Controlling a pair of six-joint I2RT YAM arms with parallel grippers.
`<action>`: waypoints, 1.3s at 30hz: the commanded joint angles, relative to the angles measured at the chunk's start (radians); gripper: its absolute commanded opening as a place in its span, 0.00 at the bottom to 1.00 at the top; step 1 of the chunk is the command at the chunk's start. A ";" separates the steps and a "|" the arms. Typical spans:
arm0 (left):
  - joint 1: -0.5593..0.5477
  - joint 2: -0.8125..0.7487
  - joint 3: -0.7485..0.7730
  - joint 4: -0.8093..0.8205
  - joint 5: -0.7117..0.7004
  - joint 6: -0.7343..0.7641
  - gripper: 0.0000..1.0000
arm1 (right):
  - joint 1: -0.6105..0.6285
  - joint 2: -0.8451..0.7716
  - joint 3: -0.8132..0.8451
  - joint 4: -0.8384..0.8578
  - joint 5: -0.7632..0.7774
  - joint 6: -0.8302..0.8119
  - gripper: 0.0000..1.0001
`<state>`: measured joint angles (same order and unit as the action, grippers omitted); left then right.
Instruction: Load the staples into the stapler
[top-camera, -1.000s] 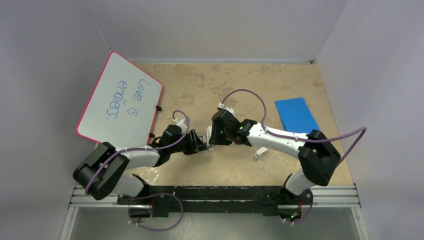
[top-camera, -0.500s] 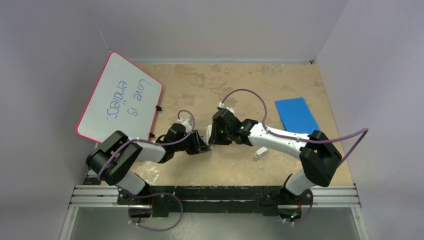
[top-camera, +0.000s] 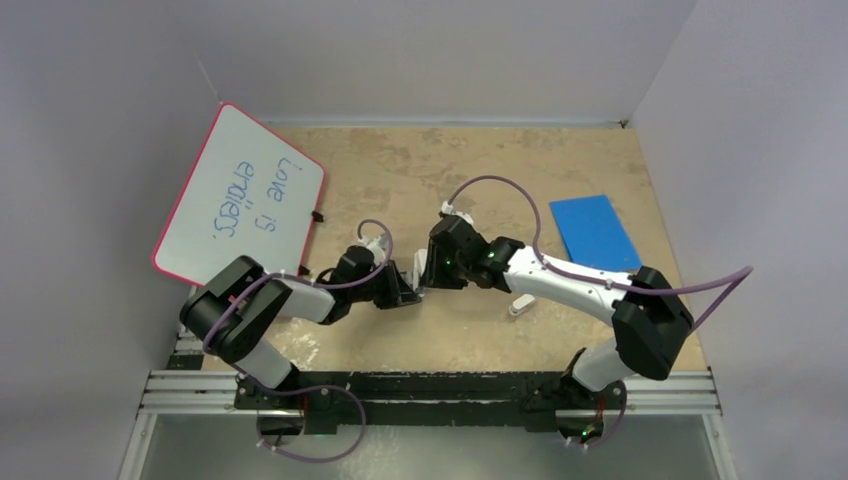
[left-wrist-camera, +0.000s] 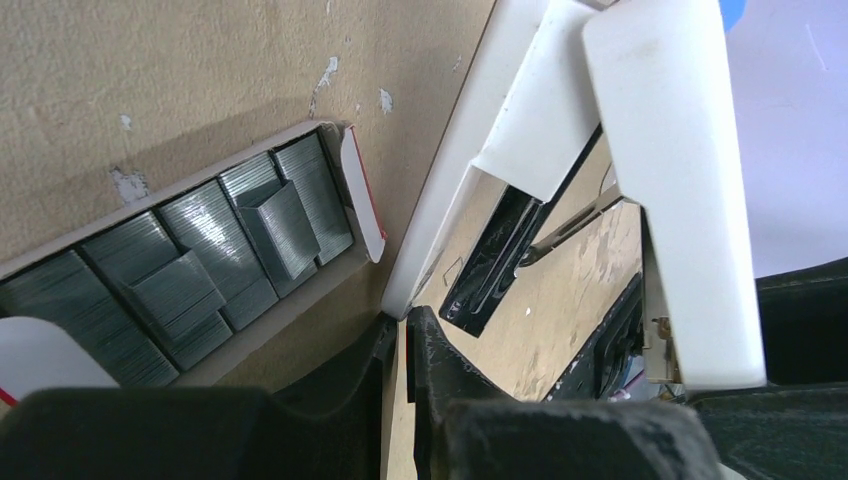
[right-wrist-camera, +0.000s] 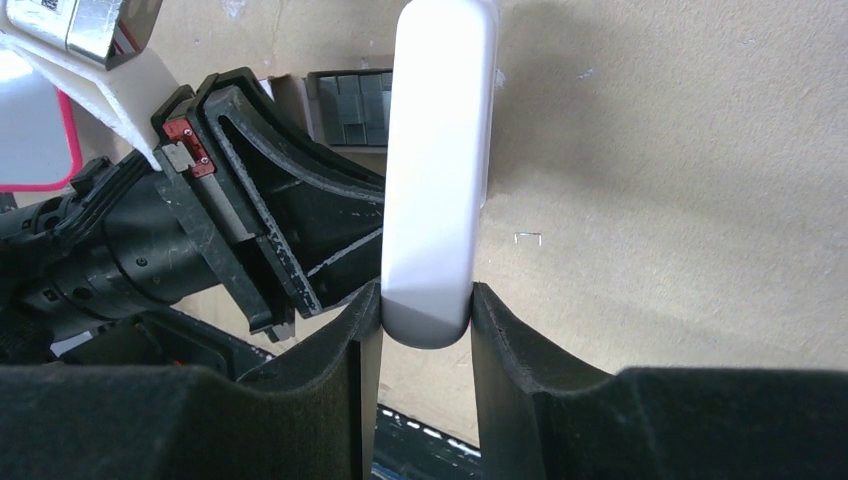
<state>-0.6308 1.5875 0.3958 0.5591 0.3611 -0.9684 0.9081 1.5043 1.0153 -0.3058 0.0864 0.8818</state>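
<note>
The right tool (right-wrist-camera: 425, 310) was clamped on 1 rounded end of the white stapler (right-wrist-camera: 440, 150), hinged open with its dark channel running lengthwise just beside the left tool (left-wrist-camera: 405, 345), fingers drawn together on nothing visible, the grey ribbed staples (left-wrist-camera: 200, 255) lying nearer it, boxed on the counter (right-wrist-camera: 650, 200).
</note>
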 joint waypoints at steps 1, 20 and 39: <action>-0.002 0.013 0.015 -0.020 -0.049 0.032 0.08 | -0.014 -0.047 0.028 -0.020 -0.015 -0.008 0.25; -0.004 -0.193 0.041 -0.137 -0.052 0.082 0.36 | -0.069 -0.077 0.010 0.000 -0.009 -0.075 0.25; -0.001 -0.023 0.190 -0.129 -0.014 0.173 0.29 | -0.109 -0.134 -0.079 0.073 -0.105 -0.074 0.24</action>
<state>-0.6308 1.5551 0.5728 0.3790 0.3202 -0.8410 0.8150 1.4220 0.9409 -0.2855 0.0063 0.8097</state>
